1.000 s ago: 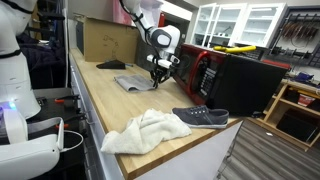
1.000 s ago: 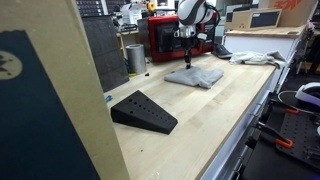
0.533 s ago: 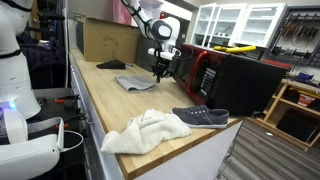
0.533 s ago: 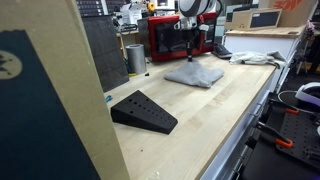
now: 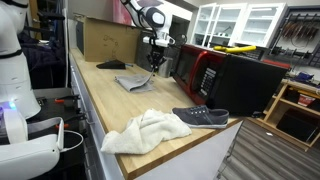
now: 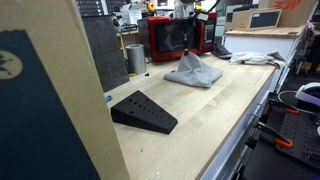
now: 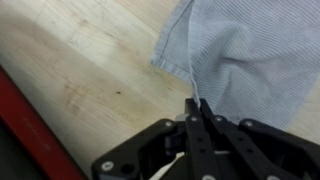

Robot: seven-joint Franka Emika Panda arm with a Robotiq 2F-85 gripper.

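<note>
My gripper (image 5: 152,62) is shut on the edge of a grey cloth (image 5: 136,82) and has lifted part of it into a peak above the wooden workbench (image 5: 105,105). In an exterior view the cloth (image 6: 194,70) hangs as a tent from the gripper (image 6: 189,48), its lower part still on the bench. In the wrist view the closed fingers (image 7: 197,104) pinch a fold of the grey striped cloth (image 7: 245,50) over the light wood.
A white towel (image 5: 145,130) and a dark shoe (image 5: 200,117) lie near the bench's front end. A red and black microwave (image 5: 225,80) stands beside the cloth. A cardboard box (image 5: 105,40), a black wedge (image 6: 143,111) and a metal cup (image 6: 135,58) also stand on the bench.
The gripper has risen while shut on the cloth, pulling its edge up from flat into a peak. The other objects have not moved.
</note>
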